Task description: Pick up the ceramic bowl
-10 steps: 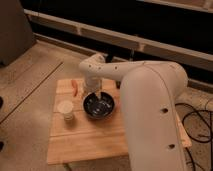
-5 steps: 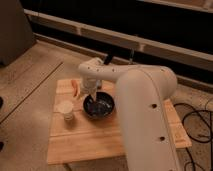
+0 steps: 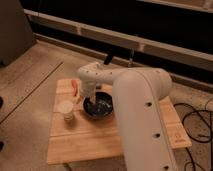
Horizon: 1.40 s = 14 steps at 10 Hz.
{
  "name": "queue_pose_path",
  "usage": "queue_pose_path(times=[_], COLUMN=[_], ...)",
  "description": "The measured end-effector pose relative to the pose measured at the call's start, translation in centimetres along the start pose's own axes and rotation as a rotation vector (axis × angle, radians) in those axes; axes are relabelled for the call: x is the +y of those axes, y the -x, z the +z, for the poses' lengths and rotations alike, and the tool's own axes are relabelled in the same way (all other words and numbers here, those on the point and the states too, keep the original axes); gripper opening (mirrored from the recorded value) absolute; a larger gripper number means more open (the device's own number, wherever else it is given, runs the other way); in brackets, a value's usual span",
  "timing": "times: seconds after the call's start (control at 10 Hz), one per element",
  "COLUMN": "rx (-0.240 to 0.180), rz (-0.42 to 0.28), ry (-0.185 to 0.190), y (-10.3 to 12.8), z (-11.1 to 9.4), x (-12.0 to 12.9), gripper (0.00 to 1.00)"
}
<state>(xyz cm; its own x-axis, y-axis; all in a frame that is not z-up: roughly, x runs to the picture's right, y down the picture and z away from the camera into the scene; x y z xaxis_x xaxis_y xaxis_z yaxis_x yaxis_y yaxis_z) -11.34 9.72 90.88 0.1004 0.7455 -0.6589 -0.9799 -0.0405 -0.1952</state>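
Note:
The ceramic bowl (image 3: 101, 107) is round, shallow and glossy dark, with pale streaks inside. It sits on the wooden table (image 3: 85, 140), right of a small white cup (image 3: 66, 110). My white arm reaches over from the right and bends down at the bowl's left rim. The gripper (image 3: 89, 100) is at that rim, mostly hidden behind the wrist.
An orange object (image 3: 75, 87) lies at the table's back left, just left of the wrist. Black cables (image 3: 197, 120) trail on the floor to the right. A dark wall with rails runs behind the table. A grey cabinet (image 3: 12, 30) stands at the far left.
The arm has shifted left and lowered toward the bowl's left rim. The bowl and cup stay in place.

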Motion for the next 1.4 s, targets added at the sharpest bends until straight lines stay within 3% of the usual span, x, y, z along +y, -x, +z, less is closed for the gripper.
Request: queue_pose_path(times=[0.2, 0.5, 0.6, 0.7, 0.8, 0.9, 1.0, 1.2, 1.4], rx=[0.023, 0.021, 0.014, -0.009, -0.047, -0.109, -0.203, -0.312, -0.357], rz=[-0.003, -0.027, -0.028, -0.023, -0.014, -0.014, -0.043, -0.107, -0.124], ry=[-0.005, 0.008, 0.010, 0.017, 0.023, 0.024, 0.008, 0.001, -0.011], y=[-0.4, -0.2, 0.0, 0.5, 1.3, 2.5, 3.6, 3.3, 2.9], z=[0.5, 0.3, 0.1, -0.6, -2.0, -4.6, -9.1, -15.8, -18.5], x=[-0.4, -0.4, -0.5, -0.6, -0.7, -0.6, -0.4, 1.5, 1.4], gripper=[0.44, 0.12, 0.02, 0.00, 0.00, 0.00, 0.00, 0.00, 0.00])
